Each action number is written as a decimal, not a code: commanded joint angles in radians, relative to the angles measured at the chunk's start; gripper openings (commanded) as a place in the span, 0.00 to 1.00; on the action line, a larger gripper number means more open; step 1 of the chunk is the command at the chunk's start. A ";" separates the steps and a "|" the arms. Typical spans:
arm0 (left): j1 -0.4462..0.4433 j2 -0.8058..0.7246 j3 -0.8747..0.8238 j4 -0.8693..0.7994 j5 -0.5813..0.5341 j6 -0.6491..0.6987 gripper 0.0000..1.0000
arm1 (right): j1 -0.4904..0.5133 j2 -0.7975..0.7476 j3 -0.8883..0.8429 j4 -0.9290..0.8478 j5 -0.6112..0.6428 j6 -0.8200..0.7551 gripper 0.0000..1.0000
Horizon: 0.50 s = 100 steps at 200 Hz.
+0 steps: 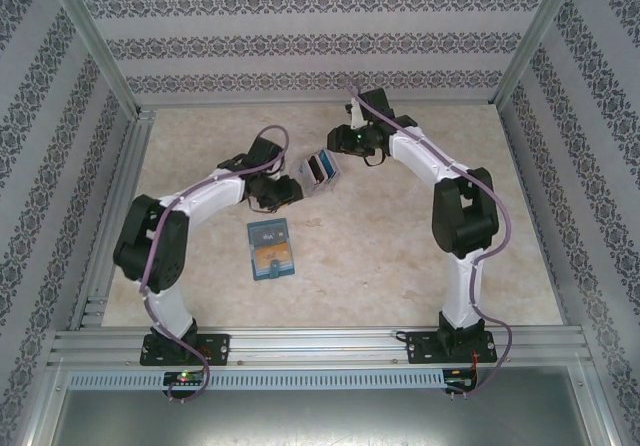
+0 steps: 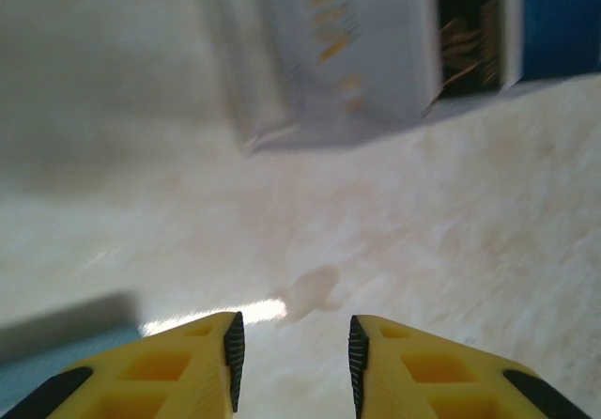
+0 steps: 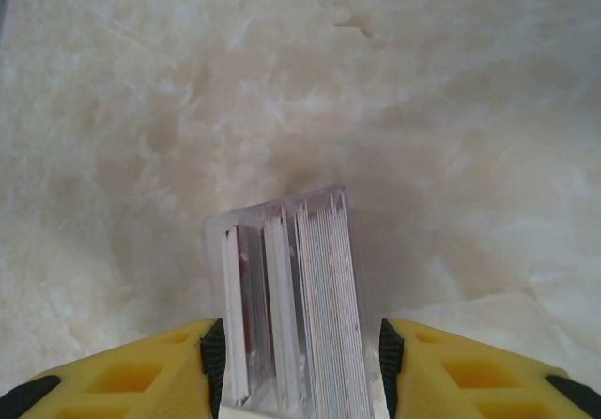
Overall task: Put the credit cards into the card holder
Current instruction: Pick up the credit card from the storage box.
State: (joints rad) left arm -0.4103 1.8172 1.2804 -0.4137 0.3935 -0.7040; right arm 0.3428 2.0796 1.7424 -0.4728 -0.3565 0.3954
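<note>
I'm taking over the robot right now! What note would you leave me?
Left gripper: open, empty, near the clear box.
Right gripper: open, fingers still above and short of that box.
Credit cards: standing in the box.
Card holder: flat on the table, apart from the box.
Done: cannot tell whether any card is in it.
Left: move the cards into it.

A clear box (image 3: pixel 274 214) stands in the lower middle of the frame on a pale, cloudy surface (image 3: pixel 300 81). Thin cards (image 3: pixel 324 316) stand on edge inside it. Two yellow fingers (image 3: pixel 122 377) sit at the bottom, one on each side. The left one overlaps the box in the frame. The right one is just beside it.
</note>
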 commanded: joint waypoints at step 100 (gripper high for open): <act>0.089 0.221 0.293 -0.021 -0.026 0.094 0.38 | 0.027 0.150 0.170 -0.108 -0.042 -0.017 0.50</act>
State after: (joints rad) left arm -0.3515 2.0167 1.5269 -0.4152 0.3893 -0.6468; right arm 0.3515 2.2009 1.8618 -0.5549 -0.3656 0.3820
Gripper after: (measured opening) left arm 0.381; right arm 0.497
